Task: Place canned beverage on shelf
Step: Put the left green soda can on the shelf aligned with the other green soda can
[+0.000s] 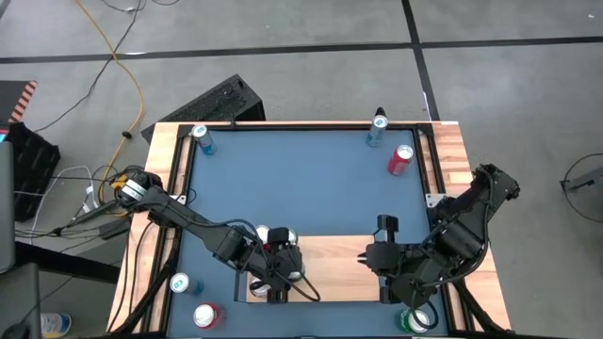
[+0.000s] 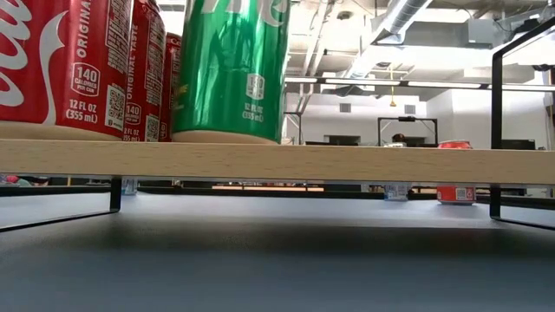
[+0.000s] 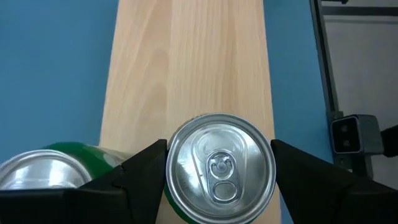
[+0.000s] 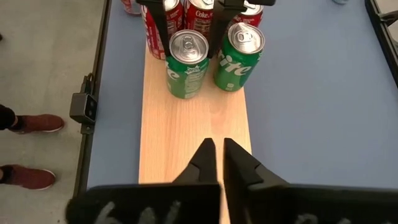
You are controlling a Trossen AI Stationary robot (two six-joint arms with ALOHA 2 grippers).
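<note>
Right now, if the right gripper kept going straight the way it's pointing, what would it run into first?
Probably the green can standing on the shelf, which the left gripper straddles. The right gripper points along bare board toward it; depth is hard to judge.
</note>
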